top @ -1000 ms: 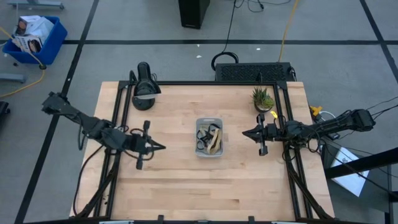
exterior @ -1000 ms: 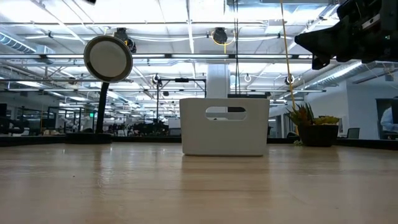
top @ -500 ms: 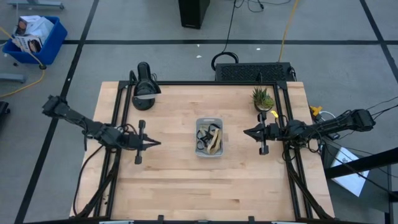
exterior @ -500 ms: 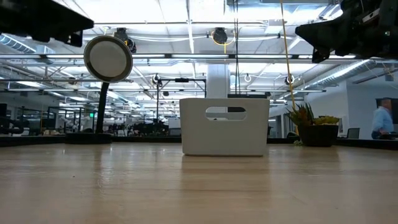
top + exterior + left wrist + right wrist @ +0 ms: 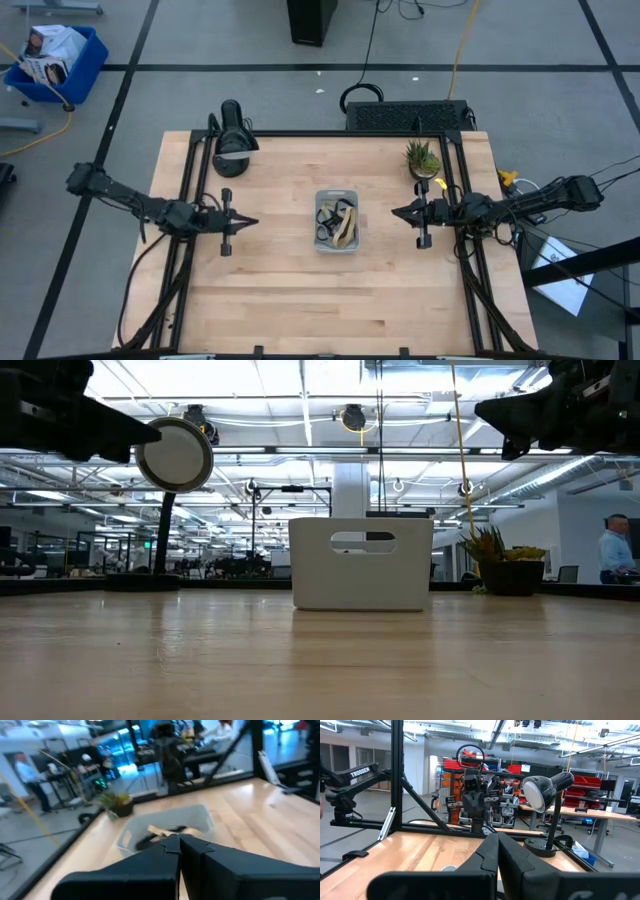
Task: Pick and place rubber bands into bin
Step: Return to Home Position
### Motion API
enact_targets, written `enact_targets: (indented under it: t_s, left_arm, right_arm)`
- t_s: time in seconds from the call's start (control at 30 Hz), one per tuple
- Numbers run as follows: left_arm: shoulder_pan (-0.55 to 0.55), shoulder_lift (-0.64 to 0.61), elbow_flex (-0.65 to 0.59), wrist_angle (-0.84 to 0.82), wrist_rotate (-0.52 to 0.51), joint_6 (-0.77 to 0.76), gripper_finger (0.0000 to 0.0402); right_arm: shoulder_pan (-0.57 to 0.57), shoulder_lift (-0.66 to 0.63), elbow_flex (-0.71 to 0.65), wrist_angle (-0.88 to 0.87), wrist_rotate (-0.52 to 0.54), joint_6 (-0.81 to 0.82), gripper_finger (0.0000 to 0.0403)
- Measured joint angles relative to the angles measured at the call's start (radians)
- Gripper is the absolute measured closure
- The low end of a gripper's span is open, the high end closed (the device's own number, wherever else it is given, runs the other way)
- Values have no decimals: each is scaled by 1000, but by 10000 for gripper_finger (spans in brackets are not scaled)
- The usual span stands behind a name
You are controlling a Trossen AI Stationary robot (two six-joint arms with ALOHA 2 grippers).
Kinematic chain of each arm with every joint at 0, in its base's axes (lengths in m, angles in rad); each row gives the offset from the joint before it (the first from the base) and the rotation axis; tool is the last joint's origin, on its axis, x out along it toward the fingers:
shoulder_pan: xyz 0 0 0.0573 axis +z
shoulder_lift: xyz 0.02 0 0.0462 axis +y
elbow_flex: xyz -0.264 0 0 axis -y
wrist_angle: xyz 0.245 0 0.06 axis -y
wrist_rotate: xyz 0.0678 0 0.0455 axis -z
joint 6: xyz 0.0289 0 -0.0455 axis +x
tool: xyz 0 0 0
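Note:
The pale translucent bin (image 5: pixel 336 221) stands at the table's middle, also in the low view (image 5: pixel 361 563) and the left wrist view (image 5: pixel 165 827). Dark and tan rubber bands (image 5: pixel 338 222) lie inside it (image 5: pixel 162 833). My left gripper (image 5: pixel 254 221) is shut and empty, raised above the table left of the bin. My right gripper (image 5: pixel 393 211) is shut and empty, raised right of the bin.
A black desk lamp (image 5: pixel 232 139) stands at the far left and a small potted plant (image 5: pixel 422 158) at the far right. Black frame rails run along both table sides. People show in the room beyond the table.
My left gripper has drawn back toward the table's left edge and a little toward the far edge, staying shut. My right gripper has kept still. The bin and bands have not moved.

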Motion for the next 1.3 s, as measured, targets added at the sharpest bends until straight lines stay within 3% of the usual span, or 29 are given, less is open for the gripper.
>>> enact_targets:
  t_s: [0.1,0.37,0.6,0.8,1.0,1.3]
  left_arm:
    - [55,-1,-26,90,66,29,401]
    - [237,1,-37,142,462,26,401]
    - [429,29,-33,143,742,-32,401]
    - [481,21,-33,141,752,-44,401]
    - [452,-32,-23,121,751,-88,401]
    - [392,-132,89,-185,646,10,401]
  right_arm:
    - [0,0,0,1,-2,0,403]
    - [0,0,0,5,-86,-15,403]
    - [-47,2,0,6,-136,10,403]
    - [-67,1,0,6,-136,31,403]
    - [-67,-24,0,5,-136,53,403]
    - [-67,-69,0,-56,-133,57,403]
